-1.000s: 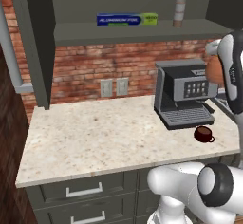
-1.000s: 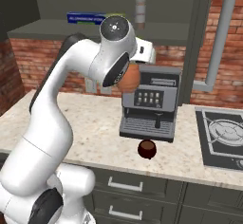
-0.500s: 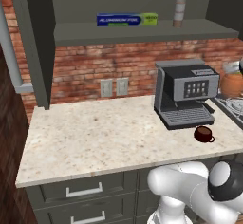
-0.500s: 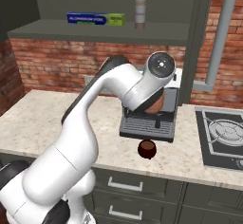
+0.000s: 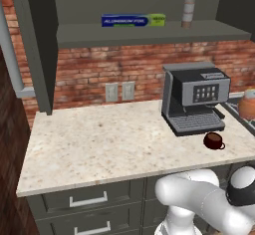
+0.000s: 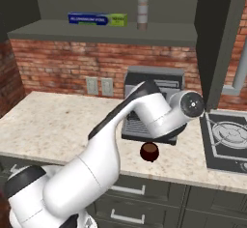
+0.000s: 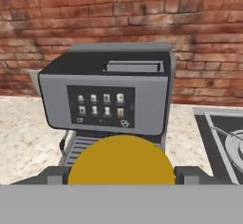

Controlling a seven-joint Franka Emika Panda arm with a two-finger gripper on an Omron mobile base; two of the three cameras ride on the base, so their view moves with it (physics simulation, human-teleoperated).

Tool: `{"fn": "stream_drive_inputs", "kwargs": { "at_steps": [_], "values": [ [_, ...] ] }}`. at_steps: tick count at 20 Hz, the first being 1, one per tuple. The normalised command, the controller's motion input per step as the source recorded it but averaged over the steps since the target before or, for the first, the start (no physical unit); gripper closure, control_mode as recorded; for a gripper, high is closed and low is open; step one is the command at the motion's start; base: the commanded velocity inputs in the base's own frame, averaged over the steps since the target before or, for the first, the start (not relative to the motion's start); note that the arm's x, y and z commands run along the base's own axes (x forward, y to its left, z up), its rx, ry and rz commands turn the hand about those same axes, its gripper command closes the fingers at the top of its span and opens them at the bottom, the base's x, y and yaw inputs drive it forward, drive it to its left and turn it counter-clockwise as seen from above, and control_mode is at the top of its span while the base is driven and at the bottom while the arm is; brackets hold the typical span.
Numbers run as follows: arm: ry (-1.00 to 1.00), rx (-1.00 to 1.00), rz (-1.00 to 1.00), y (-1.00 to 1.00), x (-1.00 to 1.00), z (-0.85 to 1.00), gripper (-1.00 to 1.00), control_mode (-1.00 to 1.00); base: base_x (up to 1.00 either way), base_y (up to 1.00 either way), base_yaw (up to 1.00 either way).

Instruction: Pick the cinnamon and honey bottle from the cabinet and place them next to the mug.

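The honey bottle (image 5: pixel 247 104), an orange jar, hangs at the right edge of the left base view, right of the coffee machine and above the counter. In the hand view its yellow lid (image 7: pixel 122 163) sits between the two dark fingertips of my gripper (image 7: pixel 122 174), which is shut on it. The dark brown mug (image 5: pixel 213 140) (image 6: pixel 149 151) stands on the counter in front of the coffee machine, lower left of the jar. The cinnamon (image 5: pixel 188 11) (image 6: pixel 142 12) stands upright on the shelf of the cabinet (image 5: pixel 149 34) (image 6: pixel 96 33).
A grey coffee machine (image 5: pixel 196 97) (image 7: pixel 118 90) stands against the brick wall. A blue foil box (image 5: pixel 133 20) (image 6: pixel 98 19) lies on the shelf left of the cinnamon. A stove top (image 6: pixel 226 135) (image 7: pixel 223 142) begins right of the counter. My arm (image 6: pixel 159 111) crosses in front of the machine.
The arm has swung down and to the right from in front of the coffee machine, carrying the orange jar to the machine's right side.
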Motion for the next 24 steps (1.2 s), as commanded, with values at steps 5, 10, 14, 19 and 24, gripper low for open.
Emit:
{"fn": "stream_drive_inputs", "kwargs": {
  "at_steps": [5,10,14,19,24],
  "values": [
    [0.00,0.00,0.03,-0.13,0.00,-0.51,1.00,-1.00,0.00,0.00,0.00],
    [-0.02,0.00,0.03,-0.17,0.00,-0.66,1.00,-1.00,0.00,0.00,0.00],
    [-0.02,0.00,0.04,-0.11,0.01,-0.66,1.00,-1.00,0.00,0.00,0.00],
    [-0.02,0.00,0.13,-0.27,0.25,-0.71,1.00,-1.00,0.00,0.00,0.00],
    [-0.02,0.00,0.17,-0.28,0.40,-0.41,1.00,-1.00,0.00,0.00,0.00]
  ]
}}
